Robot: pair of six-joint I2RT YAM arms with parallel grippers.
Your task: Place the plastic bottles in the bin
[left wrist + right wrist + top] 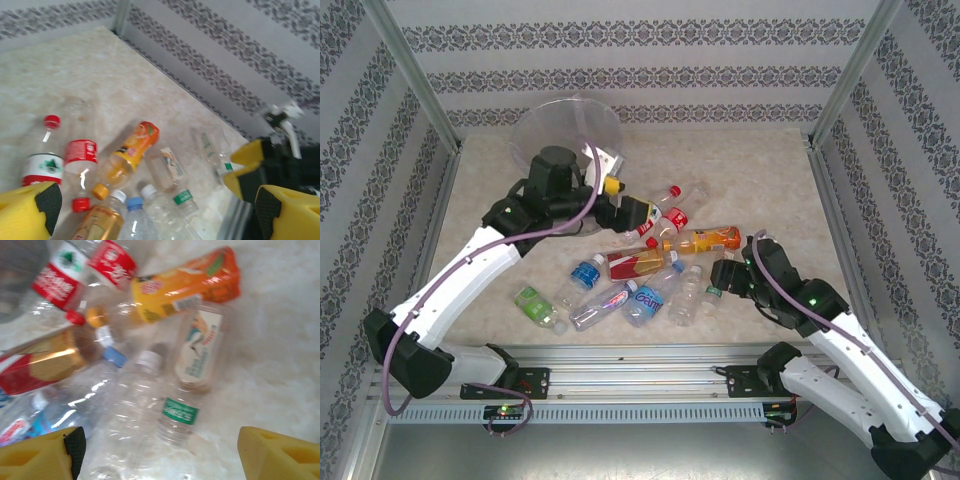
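Observation:
Several plastic bottles lie in a loose heap mid-table. Among them are an orange-labelled one, red-labelled ones and blue-labelled ones. The bin stands at the back left, partly hidden behind my left arm. My left gripper hangs open over the heap's far side, beside the red-labelled bottles, with nothing between its fingers. My right gripper hovers well above the table at the heap's right edge. Its wide-apart jaws are above the bottles, with nothing between them.
Patterned walls and metal posts close in the table on three sides. A rail runs along the near edge in front of the arm bases. Bare tabletop stretches to the back right of the heap.

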